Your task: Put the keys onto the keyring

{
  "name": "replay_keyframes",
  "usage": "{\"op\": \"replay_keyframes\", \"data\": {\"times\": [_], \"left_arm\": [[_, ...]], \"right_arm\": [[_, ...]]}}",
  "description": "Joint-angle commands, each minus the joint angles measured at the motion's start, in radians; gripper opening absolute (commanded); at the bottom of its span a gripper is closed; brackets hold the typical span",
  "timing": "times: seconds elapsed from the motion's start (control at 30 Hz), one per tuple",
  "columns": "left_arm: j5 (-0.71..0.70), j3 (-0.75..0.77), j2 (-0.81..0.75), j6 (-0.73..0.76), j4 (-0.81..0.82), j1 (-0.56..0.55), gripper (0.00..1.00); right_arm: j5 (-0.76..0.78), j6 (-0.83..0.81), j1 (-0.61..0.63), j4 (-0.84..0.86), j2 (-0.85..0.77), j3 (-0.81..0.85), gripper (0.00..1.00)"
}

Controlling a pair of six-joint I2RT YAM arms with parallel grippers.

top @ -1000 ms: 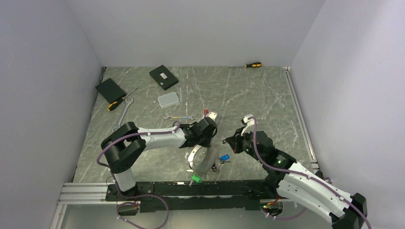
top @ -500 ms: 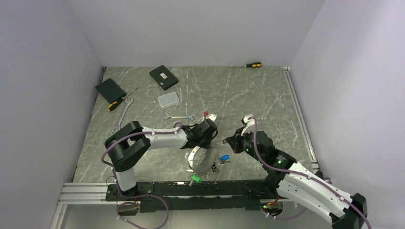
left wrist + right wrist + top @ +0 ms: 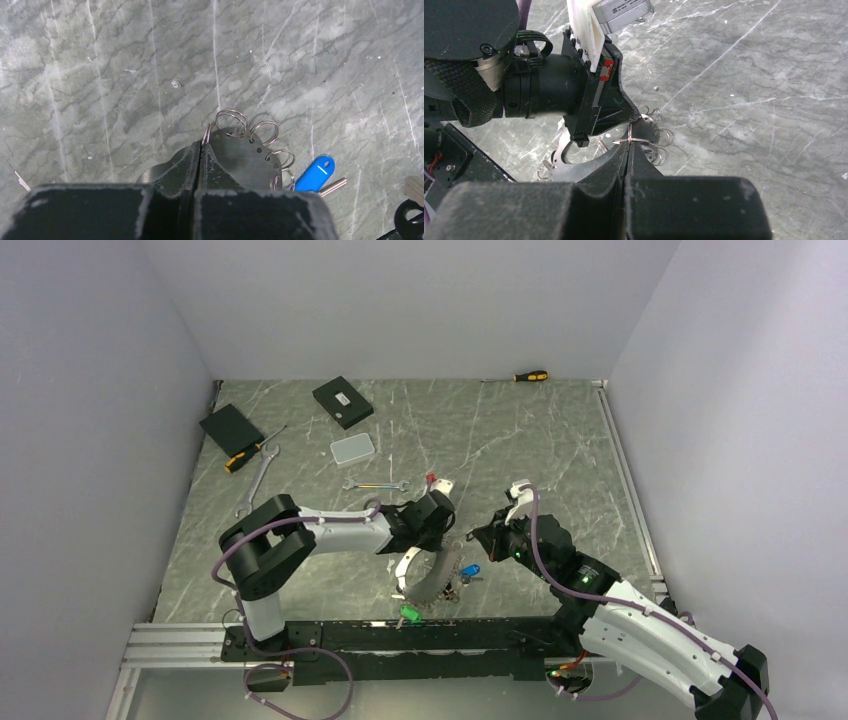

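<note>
Two grippers: I see the left low over the table (image 3: 520,440) and the right held higher, nose to nose at lower centre of the top view.
Left gripper (image 3: 201,144): fingers pressed together, tips at a small ring (image 3: 206,134) on the rim of the keyring (image 3: 240,156). I cannot tell whether that ring is pinched.
Right gripper (image 3: 628,146): fingers together, a small ring lying across the tips. I cannot tell grip from mere touch.
Keyring: lower centre of the left wrist view, a dark curved plate with holes along its edge, reaching right from the left gripper's tips.
Blue key (image 3: 313,174): on the table, just right of the keyring.
Green key (image 3: 408,614): bottom centre of the top view, beside the rail (image 3: 330,633).
Wrench (image 3: 372,485): above the left gripper in the top view, well apart.
</note>
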Motion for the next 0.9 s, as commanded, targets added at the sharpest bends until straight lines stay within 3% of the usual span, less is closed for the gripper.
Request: {"op": "replay_keyframes", "data": {"times": [0.0,0.17,0.43,0.73,0.87], "left_arm": [[-0.005,-0.032,-0.018,0.033,0.056,-0.010,0.00],[0.053,-0.059,-0.098,0.168,0.071,-0.010,0.00],[0.301,-0.024,-0.208,0.418,-0.033,-0.001,0.00],[0.404,0.070,-0.298,0.516,-0.181,0.011,0.00],[0.435,0.065,-0.322,0.520,-0.168,0.013,0.00]], "right_arm": [[0.013,0.004,0.002,0.011,-0.008,0.002,0.00],[0.011,0.009,0.003,-0.004,-0.021,0.008,0.00],[0.005,0.013,0.002,-0.054,-0.042,0.051,0.00],[-0.080,0.017,0.002,-0.041,-0.064,0.078,0.00],[-0.163,0.010,0.002,-0.024,-0.068,0.079,0.00]]}}
